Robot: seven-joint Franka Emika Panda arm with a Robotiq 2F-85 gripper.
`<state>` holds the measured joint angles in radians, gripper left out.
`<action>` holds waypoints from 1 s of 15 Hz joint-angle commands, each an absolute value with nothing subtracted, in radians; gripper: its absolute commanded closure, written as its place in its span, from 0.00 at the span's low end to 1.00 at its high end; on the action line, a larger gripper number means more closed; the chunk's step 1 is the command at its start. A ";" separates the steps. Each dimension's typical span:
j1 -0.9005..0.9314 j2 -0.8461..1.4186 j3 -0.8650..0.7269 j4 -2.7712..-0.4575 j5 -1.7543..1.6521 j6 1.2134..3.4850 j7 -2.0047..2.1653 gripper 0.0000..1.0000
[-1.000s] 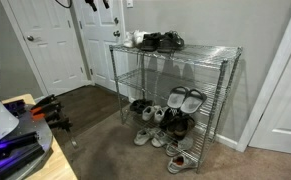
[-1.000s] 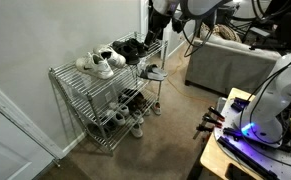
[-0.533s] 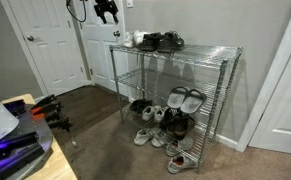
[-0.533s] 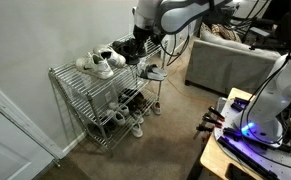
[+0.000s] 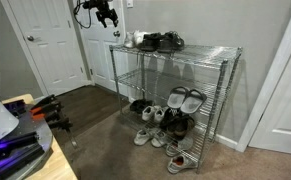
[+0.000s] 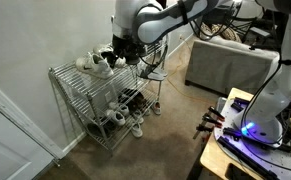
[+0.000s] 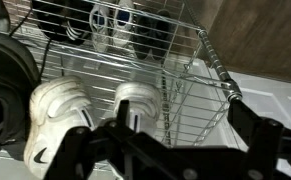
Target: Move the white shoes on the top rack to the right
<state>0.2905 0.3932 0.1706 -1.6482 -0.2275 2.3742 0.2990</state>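
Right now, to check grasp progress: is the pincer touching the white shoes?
Apart. In an exterior view the pincer hangs higher than the white shoes, with a clear gap between.

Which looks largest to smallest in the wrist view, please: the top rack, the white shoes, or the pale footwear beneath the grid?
1. the top rack, filling most of the frame.
2. the white shoes, nearest the camera.
3. the pale footwear, smallest-looking, but farther off, so nearness may exaggerate this.

Chrome top rack point(image 5: 210, 50), white shoes point(image 7: 57, 115)

White shoes point(image 6: 94, 64) side by side, top rack point(image 5: 211, 50)
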 commanded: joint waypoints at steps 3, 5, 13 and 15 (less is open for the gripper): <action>0.369 0.550 0.102 -1.460 -0.258 2.432 0.324 0.00; 0.389 0.577 0.067 -1.431 -0.272 2.487 0.331 0.00; 0.461 0.648 -0.123 -1.337 -0.370 2.652 0.455 0.00; 0.443 0.634 -0.095 -1.350 -0.334 2.629 0.408 0.00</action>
